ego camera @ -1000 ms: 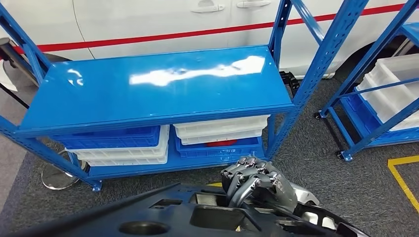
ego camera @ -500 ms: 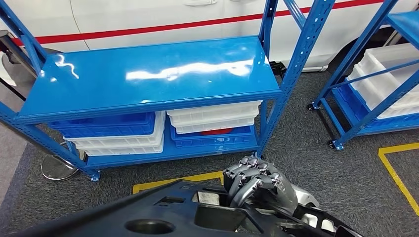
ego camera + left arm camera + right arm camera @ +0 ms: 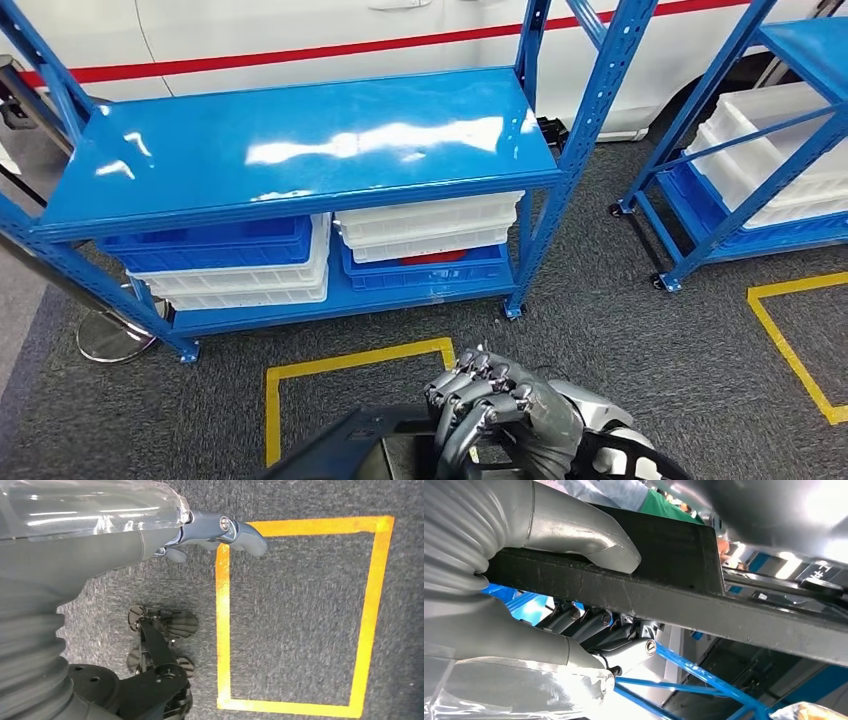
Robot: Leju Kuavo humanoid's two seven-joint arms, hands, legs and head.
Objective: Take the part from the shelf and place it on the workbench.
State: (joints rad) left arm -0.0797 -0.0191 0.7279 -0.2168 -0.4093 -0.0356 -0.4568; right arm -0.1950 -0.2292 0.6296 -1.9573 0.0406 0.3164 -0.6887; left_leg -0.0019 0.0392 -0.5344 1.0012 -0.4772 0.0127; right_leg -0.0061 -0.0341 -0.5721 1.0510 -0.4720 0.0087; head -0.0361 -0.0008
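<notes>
Underfoot, dark grey carpet (image 3: 620,350) runs across the room, marked with yellow tape squares (image 3: 350,365). A blue metal shelf (image 3: 300,150) stands ahead with a bare glossy top; white bins (image 3: 425,225) and blue bins (image 3: 210,245) are stacked on its lower level. A white car (image 3: 300,35) with a red stripe sits behind it, and a second blue rack (image 3: 760,150) stands at the right. The right hand (image 3: 500,410) grips the black part (image 3: 649,587), thumb on one face and fingers curled under, low at the front of the head view. The left hand (image 3: 220,530) hangs over the carpet holding nothing, its fingers loosely apart.
</notes>
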